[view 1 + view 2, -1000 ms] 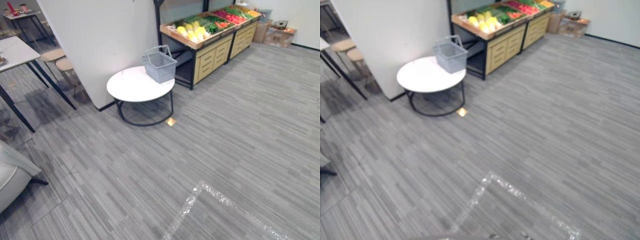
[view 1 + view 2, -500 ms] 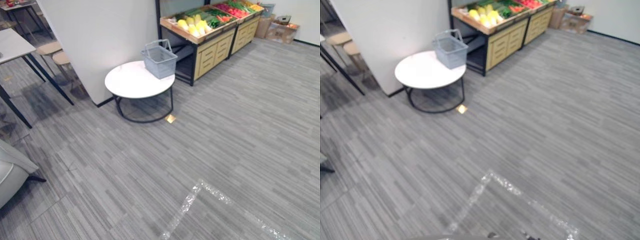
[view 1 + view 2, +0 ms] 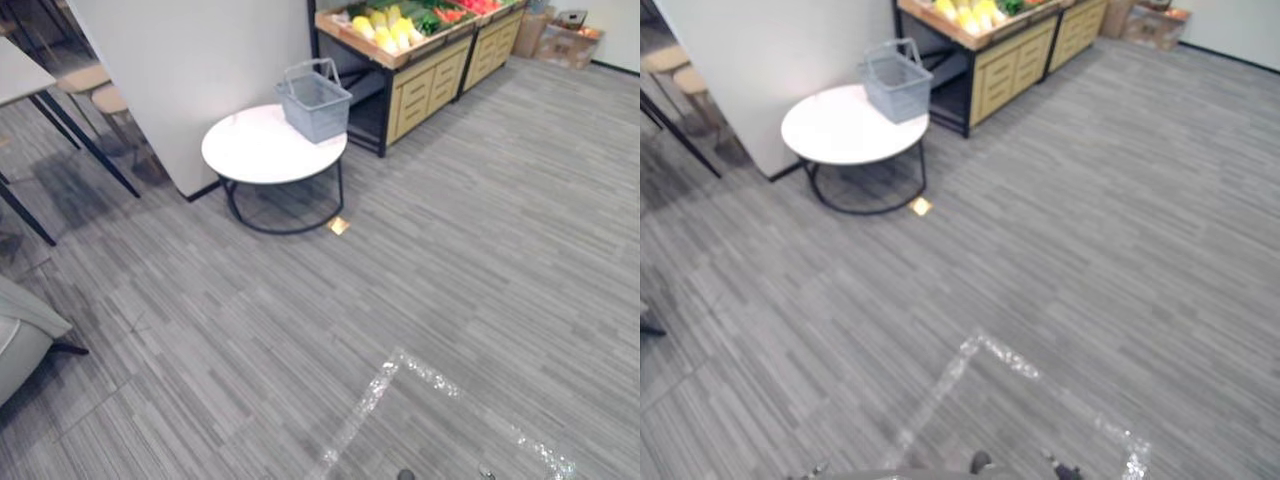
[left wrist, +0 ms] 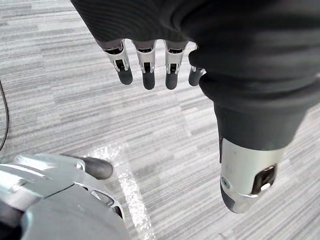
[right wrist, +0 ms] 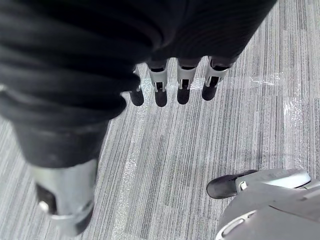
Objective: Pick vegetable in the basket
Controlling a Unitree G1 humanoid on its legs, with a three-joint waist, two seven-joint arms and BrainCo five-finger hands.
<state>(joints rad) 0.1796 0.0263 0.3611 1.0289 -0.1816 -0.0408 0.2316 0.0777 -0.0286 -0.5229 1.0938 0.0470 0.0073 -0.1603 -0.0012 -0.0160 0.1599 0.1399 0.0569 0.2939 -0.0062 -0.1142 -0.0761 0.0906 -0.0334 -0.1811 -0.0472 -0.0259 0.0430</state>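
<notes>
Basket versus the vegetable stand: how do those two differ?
The basket is grey and looks empty; the vegetable stand is yellowish wood, piled with yellow and green produce. The basket sits on a round white table; the stand rests on the floor. Both are upright, side by side.

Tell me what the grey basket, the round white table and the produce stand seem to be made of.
Grey shopping basket: likely plastic, matte, with slotted moulded walls. Round white table: smooth, slightly glossy top, material unclear, on thin black frame, probably metal. Produce stand: pale wood-look drawers and tray rim; black posts, likely metal.
</notes>
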